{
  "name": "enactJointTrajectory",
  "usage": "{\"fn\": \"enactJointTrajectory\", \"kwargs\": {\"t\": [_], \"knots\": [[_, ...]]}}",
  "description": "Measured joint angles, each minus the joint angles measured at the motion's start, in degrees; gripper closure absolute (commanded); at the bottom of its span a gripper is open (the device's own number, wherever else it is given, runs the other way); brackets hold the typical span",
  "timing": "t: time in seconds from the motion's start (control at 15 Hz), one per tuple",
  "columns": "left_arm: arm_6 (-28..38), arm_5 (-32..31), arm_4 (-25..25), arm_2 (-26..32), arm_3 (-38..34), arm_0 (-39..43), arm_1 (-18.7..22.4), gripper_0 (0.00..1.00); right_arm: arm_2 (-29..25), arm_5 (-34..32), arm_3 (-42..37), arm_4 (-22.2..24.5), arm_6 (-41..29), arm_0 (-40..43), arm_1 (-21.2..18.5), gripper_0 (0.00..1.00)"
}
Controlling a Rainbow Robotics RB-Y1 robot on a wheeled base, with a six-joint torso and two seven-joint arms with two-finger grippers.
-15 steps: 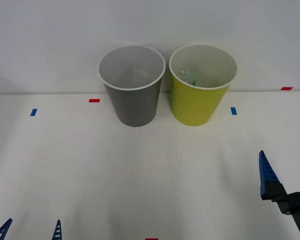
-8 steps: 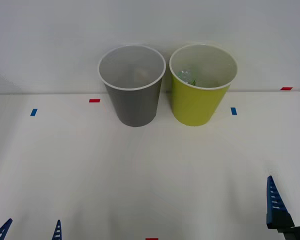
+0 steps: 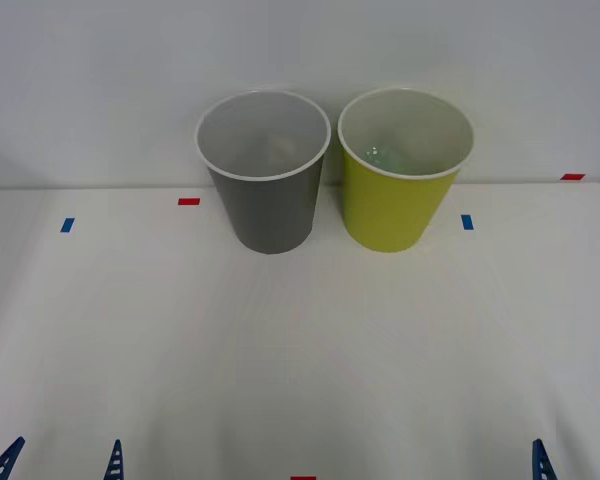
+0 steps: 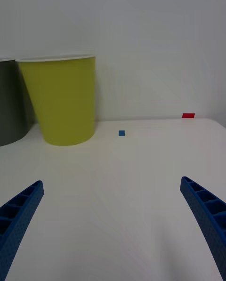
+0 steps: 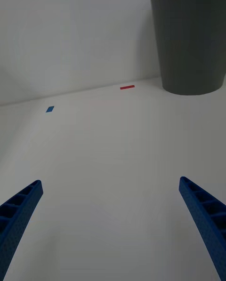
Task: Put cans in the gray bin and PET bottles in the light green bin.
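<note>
2 bins stand side by side at the far edge of the white table (image 3: pixel 300 340), close against the pale wall: the gray bin (image 3: pixel 266 190) on the left and the light green bin (image 3: pixel 400 195) on the right, their white rims nearly touching. Both are upright. Down inside the light green bin a small pale greenish glint (image 3: pixel 378 155) shows against the white inner wall, too faint to tell whether it is the bottle. Inside the gray bin the pale wall has a faint smudge low down that cannot be made out. The left gripper (image 5: pixel 110 229) sits low at the near left edge of the table, well apart from the bins, its 2 blue ribbed fingers (image 5: pixel 19 215) spread wide with nothing between them; in the front view its 2 tips (image 3: pixel 113 462) poke up at the bottom edge. The right gripper (image 4: pixel 110 229) sits low at the near right, also well back from the bins, its fingers (image 4: pixel 207 215) spread wide and holding nothing; 1 of its tips (image 3: pixel 542 460) shows at the bottom edge of the front view. From the right wrist, the light green bin stands ahead with the gray bin just beside it. Small tape marks lie on the table: a red mark (image 3: pixel 188 201) left of the gray bin, a blue mark (image 3: pixel 68 225) farther left, a blue mark (image 3: pixel 467 222) right of the light green bin, and a red mark (image 3: pixel 573 177) at the far right
</note>
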Motion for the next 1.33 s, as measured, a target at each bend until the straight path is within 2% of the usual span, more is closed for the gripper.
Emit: {"fn": "enactJointTrajectory", "kwargs": {"t": [0.47,0.6,1.33], "knots": [[0.0,0.0,0.0,0.0,0.0,0.0,0.0,0.0,3.7,1.4,1.8,-0.4,-0.6,-0.4,0.6,0.0],[0.0,0.0,0.0,0.0,0.0,0.0,0.0,0.0,3.7,2.2,1.8,-0.2,-0.4,-0.4,2.9,0.0],[0.0,0.0,0.0,0.0,0.0,0.0,0.0,0.0,3.7,2.3,1.8,-0.1,-0.3,-0.5,3.1,0.0]]}}
